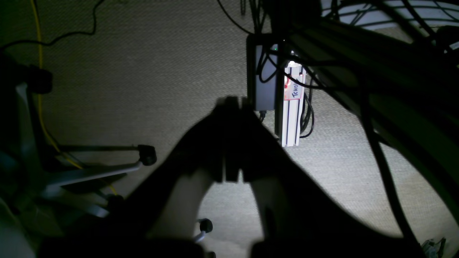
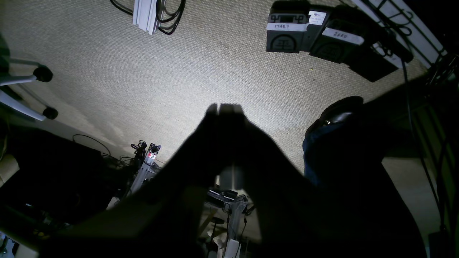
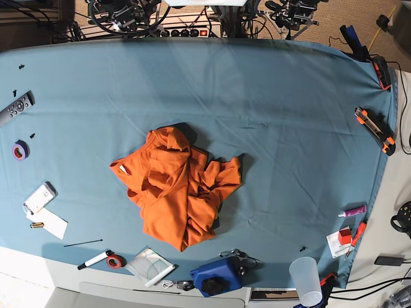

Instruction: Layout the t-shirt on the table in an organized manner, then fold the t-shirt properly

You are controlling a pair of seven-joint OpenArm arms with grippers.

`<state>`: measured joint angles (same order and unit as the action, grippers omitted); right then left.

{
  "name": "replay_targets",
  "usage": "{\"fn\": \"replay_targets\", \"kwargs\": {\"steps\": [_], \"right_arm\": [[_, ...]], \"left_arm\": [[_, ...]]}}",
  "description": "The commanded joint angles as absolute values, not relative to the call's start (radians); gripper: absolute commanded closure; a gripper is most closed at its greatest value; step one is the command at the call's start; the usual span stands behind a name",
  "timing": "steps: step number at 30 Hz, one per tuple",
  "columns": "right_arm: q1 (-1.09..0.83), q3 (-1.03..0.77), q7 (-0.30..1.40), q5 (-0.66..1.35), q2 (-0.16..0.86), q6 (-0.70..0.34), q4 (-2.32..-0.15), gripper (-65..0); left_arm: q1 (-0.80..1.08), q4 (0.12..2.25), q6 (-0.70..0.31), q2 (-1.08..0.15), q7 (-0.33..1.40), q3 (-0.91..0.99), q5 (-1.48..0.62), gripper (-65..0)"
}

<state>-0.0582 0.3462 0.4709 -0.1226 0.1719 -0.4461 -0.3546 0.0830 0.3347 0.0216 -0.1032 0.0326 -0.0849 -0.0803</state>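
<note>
The orange t-shirt (image 3: pixel 181 196) lies crumpled in a heap at the middle of the table (image 3: pixel 289 115), its white neck label facing left. Neither gripper is over the table; only dark arm hardware (image 3: pixel 122 11) shows past the far edge. In the left wrist view my left gripper (image 1: pixel 231 102) is shut and empty, hanging over carpeted floor. My right gripper (image 2: pixel 224 107) is likewise shut on nothing above the carpet. The t-shirt shows in neither wrist view.
Around the teal cloth lie a remote (image 3: pixel 14 108), a purple tape roll (image 3: pixel 20 150), a marker (image 3: pixel 96 259), a blue device (image 3: pixel 215 277), a clear cup (image 3: pixel 307 279) and orange cutters (image 3: pixel 376 130). Below the arms are an aluminium profile (image 1: pixel 292 107) and labelled black boxes (image 2: pixel 287 34).
</note>
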Motion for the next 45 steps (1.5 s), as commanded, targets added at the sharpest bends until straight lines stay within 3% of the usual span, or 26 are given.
{"fn": "replay_targets", "kwargs": {"steps": [1,8,12,26,37,45], "right_arm": [[-0.056,0.346,0.474,-0.121,0.180,-0.455,-0.360,0.0],[-0.081,0.346,0.475,-0.121,0.190,-0.455,-0.377,0.0],[-0.160,0.346,0.474,-0.120,0.229,-0.455,-0.495,0.0],[-0.507,0.345,0.480,0.064,0.400,-0.455,-0.975,0.0],[-0.720,0.317,0.587,0.072,0.413,-0.455,-1.272,0.0],[-0.907,0.089,0.751,0.282,0.413,-0.455,-1.624,0.0]], "left_arm": [[0.083,0.342,0.025,-0.109,0.025,-0.086,-0.083,0.0],[0.107,0.347,0.027,-0.123,0.025,-0.086,-0.083,0.0],[0.173,0.403,0.029,-0.146,0.000,-0.086,-0.083,0.0],[0.516,0.839,0.037,-0.247,0.000,-0.086,-0.083,0.0],[0.821,1.288,0.212,-0.256,0.106,-0.086,-0.083,0.0],[1.009,1.627,0.377,-0.292,0.254,-0.086,-0.041,0.0]]}}
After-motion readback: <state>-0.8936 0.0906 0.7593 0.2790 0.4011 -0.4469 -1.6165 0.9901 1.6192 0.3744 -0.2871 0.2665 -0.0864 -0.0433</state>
